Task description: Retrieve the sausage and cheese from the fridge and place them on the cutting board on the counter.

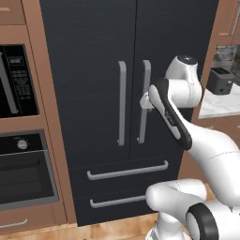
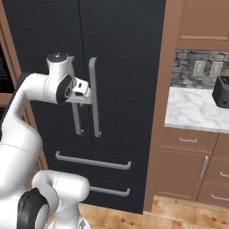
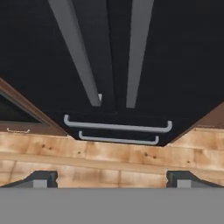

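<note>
The fridge (image 1: 93,93) stands shut, both black doors closed, two grey vertical bar handles side by side at the centre seam. The right-door handle (image 1: 144,101) has the gripper (image 1: 144,102) right up against it at mid-height; from the right base view the hand sits just beside that same bar (image 2: 94,96), with the left-door handle (image 2: 77,117) partly behind the wrist. In the hand view the fingers (image 3: 41,178) are spread wide, one tip at each lower corner, nothing between them, looking down the door face along both bars to the two drawer handles below.

Under the doors, two drawers carry horizontal grey pulls: upper drawer pull (image 1: 127,171), lower drawer pull (image 1: 115,201). Left of the fridge, brown-framed wall ovens (image 1: 21,164) are stacked in the cabinetry. To the right, a white marble surface (image 2: 197,109) holds a dark toaster (image 2: 221,91) against a stone backsplash, with brown cabinet drawers (image 2: 190,172) beneath. Light wooden floor (image 3: 109,159) runs below.
</note>
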